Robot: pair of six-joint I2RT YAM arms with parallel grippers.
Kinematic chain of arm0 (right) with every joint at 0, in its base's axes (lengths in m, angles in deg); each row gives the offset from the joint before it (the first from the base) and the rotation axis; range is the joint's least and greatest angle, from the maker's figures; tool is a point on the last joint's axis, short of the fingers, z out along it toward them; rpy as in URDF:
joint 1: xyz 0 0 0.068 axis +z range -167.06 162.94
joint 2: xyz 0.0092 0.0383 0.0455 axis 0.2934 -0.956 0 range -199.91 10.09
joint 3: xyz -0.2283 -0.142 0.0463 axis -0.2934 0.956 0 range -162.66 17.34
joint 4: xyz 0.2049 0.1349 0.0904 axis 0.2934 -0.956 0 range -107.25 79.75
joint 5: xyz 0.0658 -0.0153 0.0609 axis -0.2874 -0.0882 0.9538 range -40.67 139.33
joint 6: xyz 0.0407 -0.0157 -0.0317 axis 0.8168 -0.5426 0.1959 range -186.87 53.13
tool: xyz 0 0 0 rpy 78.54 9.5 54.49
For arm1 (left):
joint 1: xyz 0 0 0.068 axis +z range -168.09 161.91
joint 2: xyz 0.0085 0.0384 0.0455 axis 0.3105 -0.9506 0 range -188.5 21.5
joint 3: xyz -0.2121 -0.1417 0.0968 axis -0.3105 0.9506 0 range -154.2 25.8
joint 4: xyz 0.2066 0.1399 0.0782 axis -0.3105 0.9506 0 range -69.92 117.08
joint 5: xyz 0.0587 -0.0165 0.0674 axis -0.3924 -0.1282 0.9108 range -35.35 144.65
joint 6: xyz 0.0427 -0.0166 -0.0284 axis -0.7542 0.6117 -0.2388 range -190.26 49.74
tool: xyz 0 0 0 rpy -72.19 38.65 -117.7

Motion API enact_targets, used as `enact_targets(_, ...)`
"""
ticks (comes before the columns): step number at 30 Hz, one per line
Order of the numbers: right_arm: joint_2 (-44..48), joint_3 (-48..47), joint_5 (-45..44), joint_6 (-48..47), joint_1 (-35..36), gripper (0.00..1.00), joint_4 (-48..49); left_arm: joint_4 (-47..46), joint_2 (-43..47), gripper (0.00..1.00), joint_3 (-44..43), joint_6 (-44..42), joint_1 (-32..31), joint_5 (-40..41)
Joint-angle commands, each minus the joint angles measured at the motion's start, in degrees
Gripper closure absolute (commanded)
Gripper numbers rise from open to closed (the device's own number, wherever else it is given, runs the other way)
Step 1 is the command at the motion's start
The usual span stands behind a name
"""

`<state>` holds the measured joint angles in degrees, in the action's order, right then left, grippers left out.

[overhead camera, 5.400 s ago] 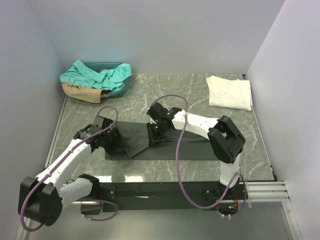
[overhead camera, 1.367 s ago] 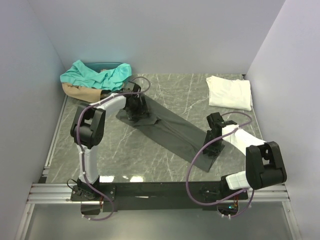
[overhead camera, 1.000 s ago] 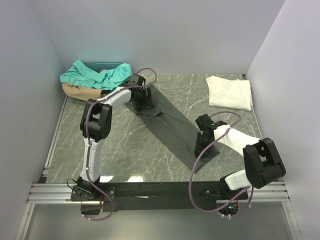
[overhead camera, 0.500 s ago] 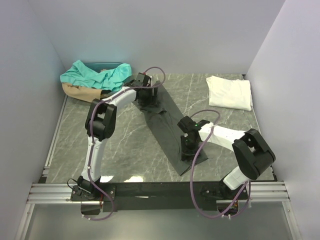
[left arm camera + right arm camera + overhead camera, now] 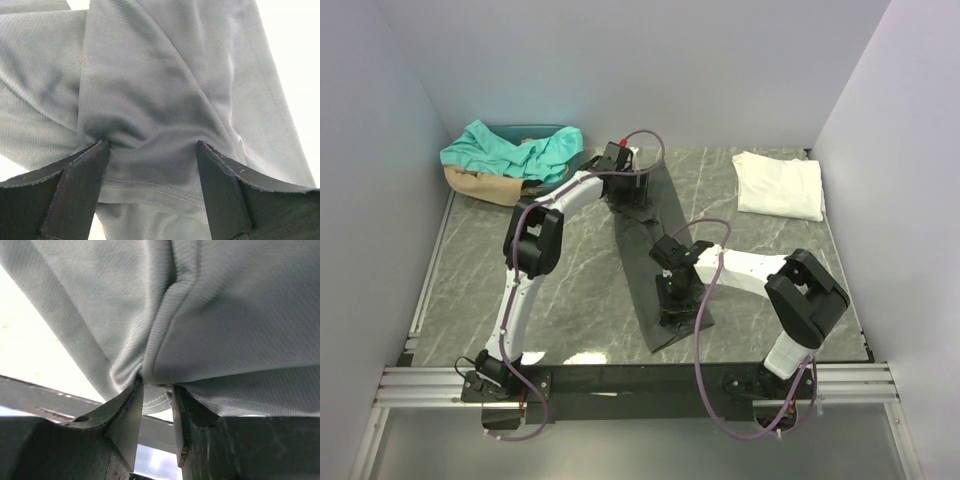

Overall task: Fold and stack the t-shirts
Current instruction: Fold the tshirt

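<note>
The charcoal t-shirt is matt cloth, a fine pinhole knit with stitched hems. The white t-shirt is soft, matt cloth. The surface is marble-patterned grey-green, smooth and slightly glossy. The fingers of the left hand and right hand are matt and dark.

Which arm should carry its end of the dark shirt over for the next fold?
Right, probably: the right tool pinches the near end of the dark grey t-shirt, arm bent; the left tool holds the far end, fully stretched.
</note>
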<state>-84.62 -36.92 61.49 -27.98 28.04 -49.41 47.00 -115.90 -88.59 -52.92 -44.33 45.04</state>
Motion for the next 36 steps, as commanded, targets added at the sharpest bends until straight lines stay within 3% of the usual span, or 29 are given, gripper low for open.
enact_targets(1, -1.2, -3.1, 2.8, 2.5, 1.7, 0.63, 1.6, 4.5, -4.1, 0.22, -2.7, -4.0, -0.2, 1.8)
enact_targets(16, -3.6, -11.0, 7.3, 5.1, 6.2, 0.63, 0.4, 3.2, -7.4, 0.2, -8.7, -2.3, 1.5, 2.8)
enact_targets(22, 3.2, -12.5, 2.0, 4.5, 5.9, 0.63, -5.3, 0.2, -0.8, 0.2, -7.8, 0.7, 1.5, -0.8)
enact_targets(25, 7.3, -8.5, -0.7, 4.3, 3.5, 0.63, -7.6, -1.6, 5.7, 0.19, -6.0, 2.5, 1.5, -2.0)
enact_targets(31, 17.4, 3.6, -3.6, -0.9, -7.3, 0.61, -8.5, -2.5, 21.5, 0.18, 5.4, 6.7, 1.5, -2.9)
enact_targets(36, 19.7, 7.7, -2.8, -4.9, -11.8, 0.58, -7.4, 0.8, 35.3, 0.19, 27.5, 12.3, -0.8, -2.0)
